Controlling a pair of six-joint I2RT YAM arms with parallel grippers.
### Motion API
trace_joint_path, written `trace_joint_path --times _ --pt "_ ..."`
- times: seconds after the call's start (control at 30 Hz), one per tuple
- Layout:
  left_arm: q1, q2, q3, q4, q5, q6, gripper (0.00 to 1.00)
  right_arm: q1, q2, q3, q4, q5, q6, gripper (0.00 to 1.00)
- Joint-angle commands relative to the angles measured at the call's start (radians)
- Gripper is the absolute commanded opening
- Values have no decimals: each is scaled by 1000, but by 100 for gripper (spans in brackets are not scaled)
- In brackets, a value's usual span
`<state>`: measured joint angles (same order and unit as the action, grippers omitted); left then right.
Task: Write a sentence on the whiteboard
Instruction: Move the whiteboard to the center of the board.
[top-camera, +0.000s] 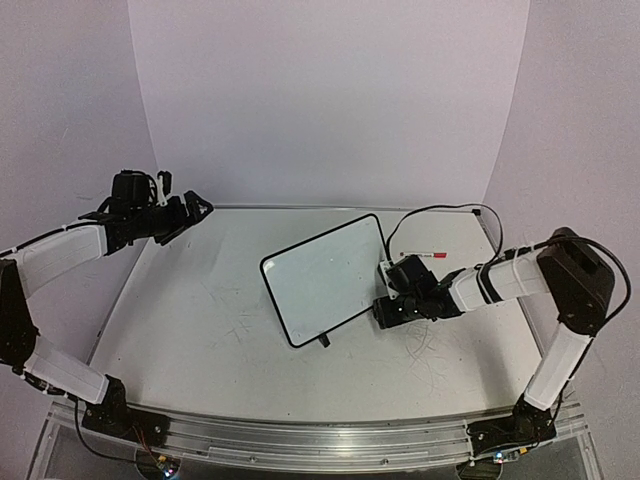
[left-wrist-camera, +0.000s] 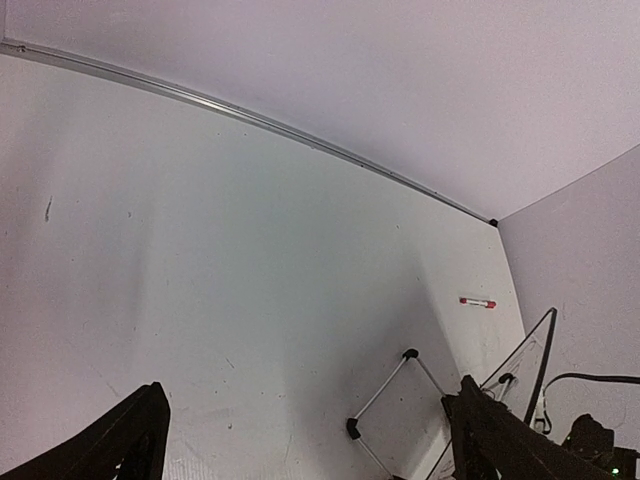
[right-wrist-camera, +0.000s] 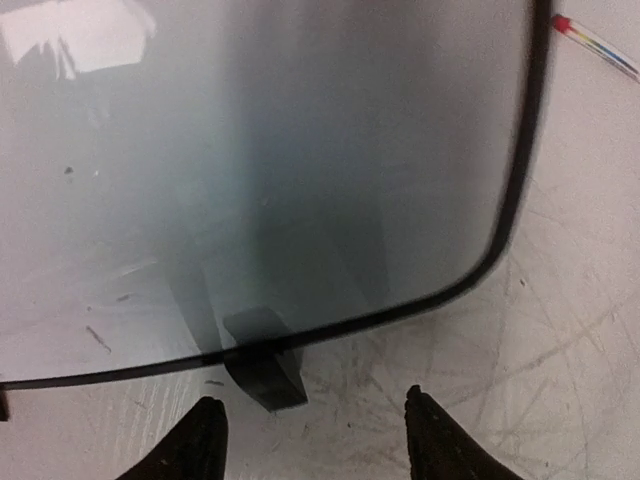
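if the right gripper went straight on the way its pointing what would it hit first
Most likely the small black foot under the near edge of the glossy white, black-framed whiteboard. It sits just ahead of the right gripper, roughly between its open fingers, though depth is hard to judge.

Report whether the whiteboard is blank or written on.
Blank. The whiteboard shows no lettering in the overhead or right wrist view; its glossy white surface carries only glare.
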<state>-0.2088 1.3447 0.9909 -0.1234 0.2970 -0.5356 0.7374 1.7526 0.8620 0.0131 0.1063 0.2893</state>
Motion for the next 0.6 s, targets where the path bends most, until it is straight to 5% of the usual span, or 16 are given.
trace_joint_path --times 0.0,0.57 --pt "-7 -24 27 31 13 -10 99 -6 98 86 85 -34 -73 49" --pt "-14 -25 33 30 19 -19 99 9 47 9 156 11 -16 13"
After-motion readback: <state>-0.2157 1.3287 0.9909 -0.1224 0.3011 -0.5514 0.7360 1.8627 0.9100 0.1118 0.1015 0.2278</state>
